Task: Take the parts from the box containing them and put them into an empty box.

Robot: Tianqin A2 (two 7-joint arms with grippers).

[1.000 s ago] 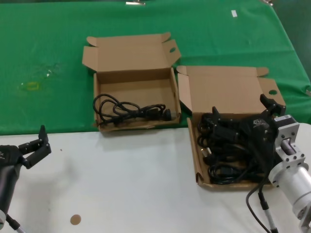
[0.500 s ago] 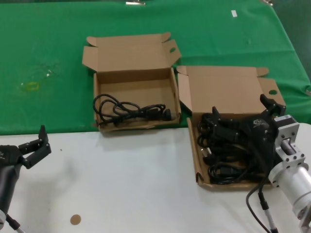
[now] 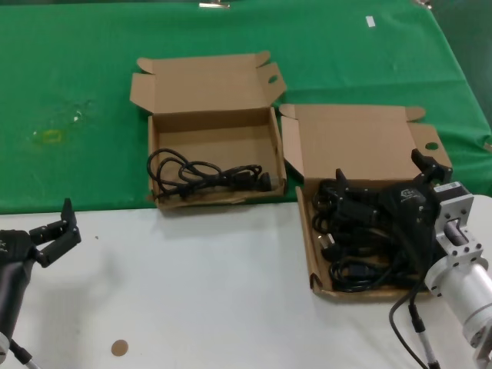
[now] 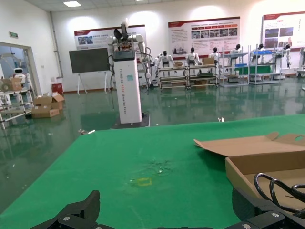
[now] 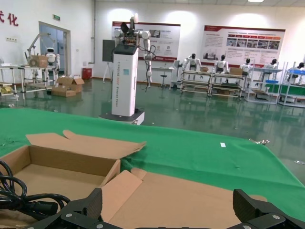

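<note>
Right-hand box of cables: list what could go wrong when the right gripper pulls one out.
1. The black cables lie tangled in the longer box, so lifting one may drag others out.
2. The right gripper, fingers open, sits close to the raised lid and could snag it.
3. The squarer box already holds one cable; its low front wall may let another spill.

Table [image 3: 192, 284], white near, green cloth [image 3: 84, 61] far

Nearly square box [image 3: 211, 134] sits on the cloth at centre, its front edge at the white surface; longer box [image 3: 361, 200] lies to its right, across both; brown disc [image 3: 119, 348] rests near-left on white; white scrap [image 3: 370, 21] far right on the cloth.
</note>
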